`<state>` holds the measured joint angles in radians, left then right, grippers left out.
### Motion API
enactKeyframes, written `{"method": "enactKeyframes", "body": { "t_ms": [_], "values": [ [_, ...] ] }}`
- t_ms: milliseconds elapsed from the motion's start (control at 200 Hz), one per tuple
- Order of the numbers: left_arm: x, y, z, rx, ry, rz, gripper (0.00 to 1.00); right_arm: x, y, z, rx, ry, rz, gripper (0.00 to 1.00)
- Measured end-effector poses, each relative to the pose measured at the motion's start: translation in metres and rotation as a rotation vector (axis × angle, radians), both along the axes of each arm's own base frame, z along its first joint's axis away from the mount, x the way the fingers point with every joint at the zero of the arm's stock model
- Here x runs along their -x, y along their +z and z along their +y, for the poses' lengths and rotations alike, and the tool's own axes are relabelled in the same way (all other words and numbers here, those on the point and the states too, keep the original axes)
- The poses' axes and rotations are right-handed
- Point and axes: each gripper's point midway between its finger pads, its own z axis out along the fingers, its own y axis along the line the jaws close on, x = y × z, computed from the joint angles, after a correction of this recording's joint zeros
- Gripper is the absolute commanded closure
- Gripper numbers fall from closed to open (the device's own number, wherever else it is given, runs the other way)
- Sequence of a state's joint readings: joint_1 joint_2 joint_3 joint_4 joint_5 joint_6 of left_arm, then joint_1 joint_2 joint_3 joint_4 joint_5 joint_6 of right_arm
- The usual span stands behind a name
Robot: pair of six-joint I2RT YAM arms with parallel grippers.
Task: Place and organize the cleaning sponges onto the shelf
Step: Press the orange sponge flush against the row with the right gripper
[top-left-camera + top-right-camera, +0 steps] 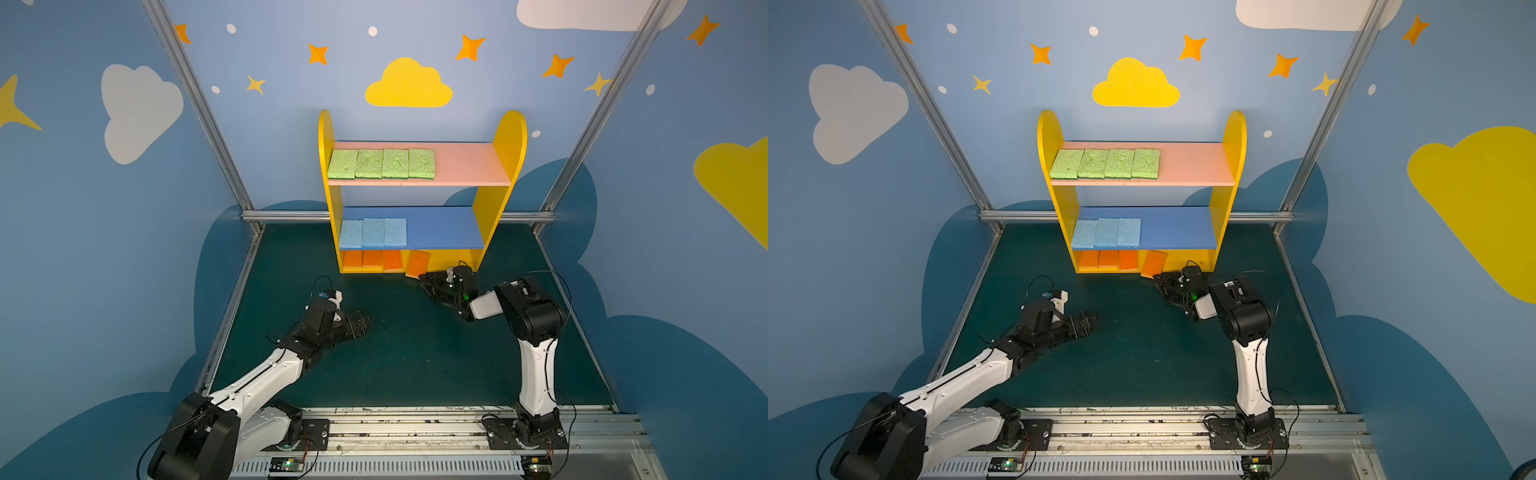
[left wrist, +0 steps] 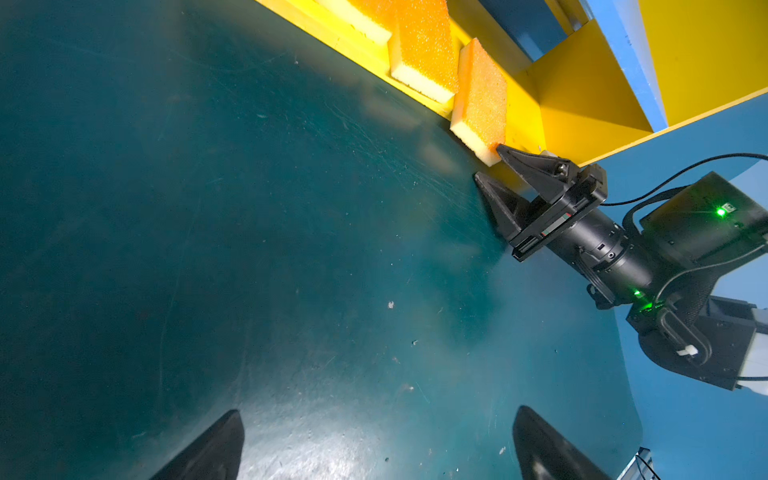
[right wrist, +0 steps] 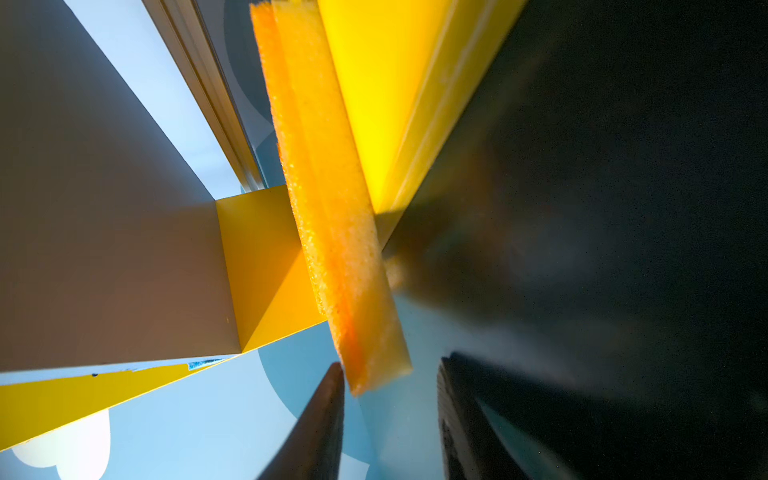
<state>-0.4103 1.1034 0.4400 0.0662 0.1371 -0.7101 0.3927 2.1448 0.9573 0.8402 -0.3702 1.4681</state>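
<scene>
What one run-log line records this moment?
shelf: green row, blue row set | fourth orange sponge: tilted across base edge | right tool: open, fingertip at its corner | left tool: open, empty

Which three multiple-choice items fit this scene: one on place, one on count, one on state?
1. Where do the green sponges lie?
A. pink board
B. blue board
C. table

2. How many blue sponges are on the shelf?
A. two
B. three
C. five

3. How is the left gripper?
A. shut on a sponge
B. shut, empty
C. open, empty

Key: A, they line the pink board; B, three lie side by side on the blue board; C, its fingers stand wide apart, nothing between.
</scene>
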Motion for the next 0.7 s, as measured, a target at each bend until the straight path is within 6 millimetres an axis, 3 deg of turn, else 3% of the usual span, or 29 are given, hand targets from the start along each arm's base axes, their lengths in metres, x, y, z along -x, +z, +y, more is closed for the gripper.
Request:
{"method": "enactKeyframes", "body": {
  "t_ms": [285, 511, 636, 701],
  "values": [
    [0.001, -0.0027, 0.0004, -0.007, -0.003, 0.009, 0.01, -0.0014, -0.0071, -0.0053, 0.023, -0.036, 0.024, 0.85],
    [0.0011, -0.0043, 0.0005, -0.009, -0.003, 0.013, 0.0, -0.0021, -0.0078, -0.0061, 0.033, -0.038, 0.022, 0.89],
    [0.0011, -0.004, 0.0006, -0.009, -0.002, 0.012, 0.01, -0.0033, -0.0054, -0.0068, 0.042, -0.032, 0.018, 1.0],
    [0.001, -0.0035, 0.001, -0.01, 0.0, 0.01, 0.01, -0.0041, -0.0062, -0.0098, 0.053, -0.031, 0.02, 1.0]
  ]
}}
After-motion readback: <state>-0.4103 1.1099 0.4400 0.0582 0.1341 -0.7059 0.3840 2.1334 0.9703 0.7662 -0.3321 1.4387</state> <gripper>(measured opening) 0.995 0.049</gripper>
